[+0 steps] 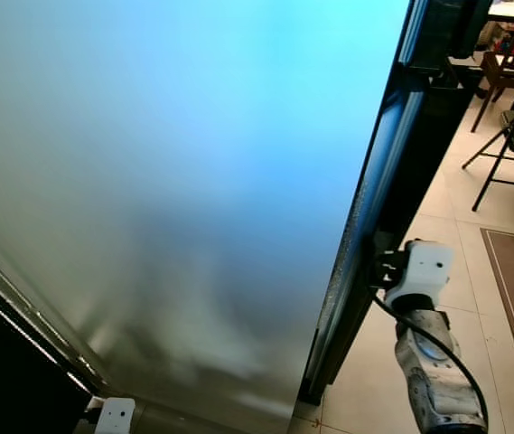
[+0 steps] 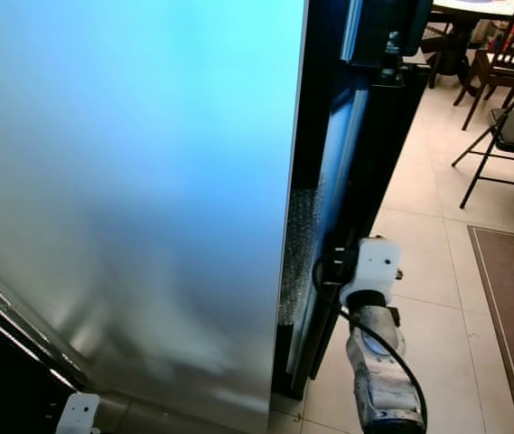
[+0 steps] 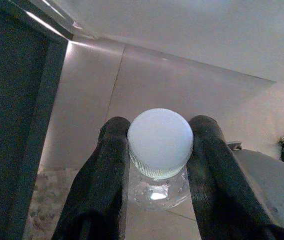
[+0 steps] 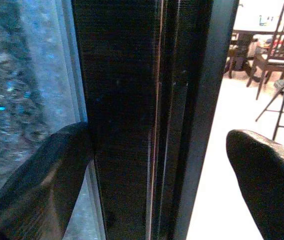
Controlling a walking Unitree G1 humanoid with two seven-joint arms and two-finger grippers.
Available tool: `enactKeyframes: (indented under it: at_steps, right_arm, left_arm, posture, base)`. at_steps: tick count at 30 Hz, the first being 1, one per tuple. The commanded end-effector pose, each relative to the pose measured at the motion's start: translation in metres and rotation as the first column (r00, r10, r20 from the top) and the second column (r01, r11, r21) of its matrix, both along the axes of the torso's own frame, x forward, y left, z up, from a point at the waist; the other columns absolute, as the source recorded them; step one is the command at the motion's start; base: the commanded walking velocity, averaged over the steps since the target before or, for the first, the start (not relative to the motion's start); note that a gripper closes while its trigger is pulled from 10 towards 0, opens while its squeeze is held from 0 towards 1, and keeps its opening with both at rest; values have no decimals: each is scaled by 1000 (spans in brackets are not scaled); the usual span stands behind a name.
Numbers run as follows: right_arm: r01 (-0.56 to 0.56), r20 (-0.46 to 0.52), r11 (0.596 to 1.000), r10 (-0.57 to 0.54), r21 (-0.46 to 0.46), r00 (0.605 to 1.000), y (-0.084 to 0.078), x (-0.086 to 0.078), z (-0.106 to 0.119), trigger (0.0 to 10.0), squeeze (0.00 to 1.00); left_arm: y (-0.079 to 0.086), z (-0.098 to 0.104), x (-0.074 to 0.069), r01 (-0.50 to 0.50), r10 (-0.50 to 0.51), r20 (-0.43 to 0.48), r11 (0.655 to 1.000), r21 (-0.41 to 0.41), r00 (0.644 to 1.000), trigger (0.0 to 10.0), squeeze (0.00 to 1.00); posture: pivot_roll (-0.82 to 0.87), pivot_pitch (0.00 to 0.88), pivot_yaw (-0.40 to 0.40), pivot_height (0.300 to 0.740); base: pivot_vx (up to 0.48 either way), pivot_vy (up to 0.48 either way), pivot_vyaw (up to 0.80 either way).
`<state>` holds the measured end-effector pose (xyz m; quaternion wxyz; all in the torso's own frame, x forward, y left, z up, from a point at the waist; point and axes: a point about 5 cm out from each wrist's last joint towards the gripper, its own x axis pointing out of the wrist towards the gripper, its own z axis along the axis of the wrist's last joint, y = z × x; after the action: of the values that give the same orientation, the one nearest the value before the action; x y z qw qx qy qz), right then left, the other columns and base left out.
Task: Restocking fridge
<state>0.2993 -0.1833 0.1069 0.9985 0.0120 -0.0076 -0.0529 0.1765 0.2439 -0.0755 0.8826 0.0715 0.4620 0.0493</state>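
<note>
The right gripper (image 4: 156, 165), fingers apart, straddles the upright edge of the fridge door (image 2: 130, 181) at its right side, while the left gripper (image 3: 156, 165) low down clamps a capped bottle (image 3: 159, 150).

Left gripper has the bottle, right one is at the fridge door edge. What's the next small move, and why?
Probably close the right gripper on the door edge and pull it open. Its fingers straddle the dark edge, one touching, one apart. The left gripper holds the bottle by its cap, waiting low beside the door.
</note>
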Motion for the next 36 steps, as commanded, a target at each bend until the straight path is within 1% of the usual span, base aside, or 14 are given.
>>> enactKeyframes:
  at_steps: [1,3,8,10,11,17,21,22,23,25,26,31,32,36]
  right_arm:
    - [111,-22,994,-111,-15,994,-24,-7,-3,10000,0]
    - [146,-22,989,-147,-30,989,-33,-10,-4,10000,0]
    - [177,-26,984,-178,-38,984,-41,-13,-4,10000,0]
    - [244,-51,968,-247,-55,968,-61,-20,-9,10000,0]
    - [244,-51,968,-247,-55,968,-61,-20,-9,10000,0]
    - [392,-97,916,-400,-88,911,-103,-41,-20,10000,0]
    - [433,-106,895,-443,-104,890,-112,-48,-23,10000,0]
    - [480,-118,868,-494,-128,861,-120,-55,-27,10000,0]
    - [480,-118,868,-494,-128,861,-120,-55,-27,10000,0]
    - [540,-134,827,-559,-156,818,-130,-65,-34,10000,0]
    - [554,-147,815,-577,-169,804,-132,-69,-38,10000,0]
    - [540,-245,828,-561,-154,791,-129,-77,-65,10000,0]
    - [526,-286,833,-552,-170,783,-130,-79,-78,10000,0]
    - [499,-370,846,-531,-187,762,-132,-85,-97,10000,0]
  left_arm:
    - [-1,-2,-4,-10,10,-16,1000,-11,1000,10000,0]
    - [-1,-2,-4,-10,9,-17,1000,-12,1000,10000,0]
    - [-1,-2,-4,-10,9,-18,1000,-13,1000,10000,0]
    - [-1,-3,-5,-8,8,-20,1000,-14,1000,10000,0]
    - [-1,-3,-5,-8,8,-20,1000,-14,1000,10000,0]
    - [-2,-3,-5,-5,5,-21,1000,-13,1000,10000,0]
    - [-2,-3,-5,-4,3,-22,1000,-12,1000,10000,0]
    - [-2,-3,-5,-3,3,-22,1000,-11,1000,10000,0]
    - [-2,-3,-5,-3,3,-22,1000,-11,1000,10000,0]
    - [-1,-3,-5,-2,1,-23,1000,-11,1000,10000,0]
    - [-1,-3,-5,-1,1,-23,1000,-10,1000,10000,0]
    - [-2,-3,-5,2,-2,-26,1000,-8,1000,10000,0]
    - [-2,-3,-5,1,-1,-27,1000,-6,1000,10000,0]
    - [-2,-3,-5,3,-3,-29,1000,-3,1000,10000,0]
  posture:
    - [-84,0,-3,740]
    - [-85,0,-5,740]
    - [-87,0,-5,740]
    - [-90,0,-8,740]
    - [-90,0,-8,740]
    - [-90,0,-9,740]
    - [-90,0,-9,740]
    - [-99,0,-6,740]
    - [-99,0,-6,740]
    - [-99,0,-6,740]
    - [-99,0,-6,740]
    - [-96,0,-7,740]
    - [-102,0,-5,740]
    - [-110,0,0,740]
  base:
    - [0,0,0]
    - [0,0,0]
    - [0,0,0]
    - [0,0,0]
    - [0,0,0]
    - [0,0,0]
    - [0,0,0]
    - [0,0,0]
    - [0,0,0]
    - [0,0,0]
    - [0,0,0]
    - [0,0,0]
    - [0,0,0]
    - [0,0,0]
